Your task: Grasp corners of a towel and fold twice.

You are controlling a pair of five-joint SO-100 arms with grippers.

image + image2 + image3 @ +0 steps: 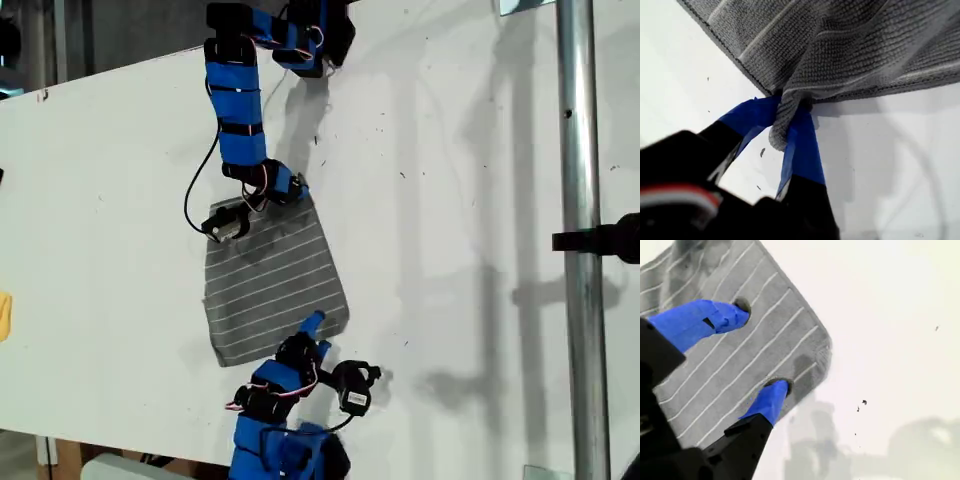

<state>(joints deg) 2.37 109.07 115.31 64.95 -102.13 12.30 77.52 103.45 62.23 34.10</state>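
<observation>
Two grippers at towel (pixel 272 282), mid-table, centre of exterior view, on white table (pixel 100 200). My first gripper (pixel 790 131) pinches bunched corner (pixel 782 132) between pressed-together blue fingers. My second gripper (pixel 757 352) spread wide over striped cloth near opposite corner (pixel 822 347), holding nothing.

Risks, as I judge: thin pinch slipping on lift; second closing on flat cloth, missing corner.

Metal pole (pixel 580 240) at exterior view's right, well apart; nothing blocks fold

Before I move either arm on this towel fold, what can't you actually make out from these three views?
- Exterior view: my first gripper and its wrist cover the towel corner they pinch.
- First wrist view: the towel runs off the frame; its far edge is cut.
- Second wrist view: whether my second gripper, open, touches the cloth; the background is washed out.
</observation>
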